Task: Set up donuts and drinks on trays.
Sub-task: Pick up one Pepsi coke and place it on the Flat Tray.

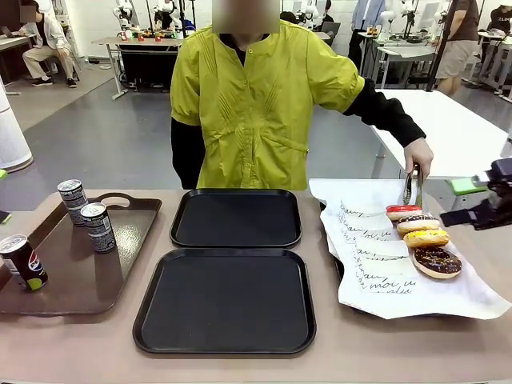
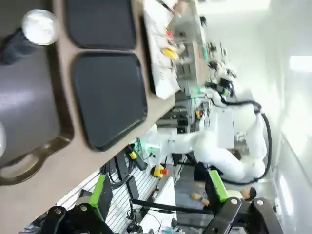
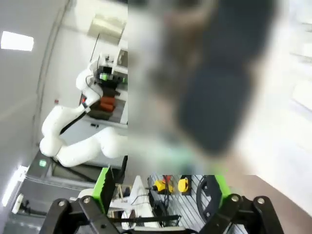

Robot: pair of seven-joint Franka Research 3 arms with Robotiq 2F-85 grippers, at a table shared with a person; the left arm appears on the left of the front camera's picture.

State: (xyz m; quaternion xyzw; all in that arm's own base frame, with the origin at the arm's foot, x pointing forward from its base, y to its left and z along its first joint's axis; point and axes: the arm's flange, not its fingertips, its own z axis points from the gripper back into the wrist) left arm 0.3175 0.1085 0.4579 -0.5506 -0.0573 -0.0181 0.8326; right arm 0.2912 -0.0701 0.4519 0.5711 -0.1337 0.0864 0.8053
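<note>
Black trays (image 1: 226, 300) lie bare, so nothing is set yet. Left of the near tray, two grey cans (image 1: 98, 227) stand on a brown tray (image 1: 72, 280); right of it, donuts (image 1: 426, 238) sit on printed paper (image 1: 376, 264) under the person's tongs (image 1: 413, 188). Your left gripper (image 2: 158, 192) and right gripper (image 3: 163, 187) are spread, holding nothing (good). Take one can squarely, clear of its neighbour and the Pepsi can (image 1: 22, 262).

The tan table (image 1: 96, 344) bears two black trays at its middle, the far tray (image 1: 236, 218) just behind the near tray (image 1: 225, 300). A glossy brown tray (image 1: 72, 280) lies beside them on the robot's left, and a white script-printed paper sheet (image 1: 368, 240) on the right
</note>
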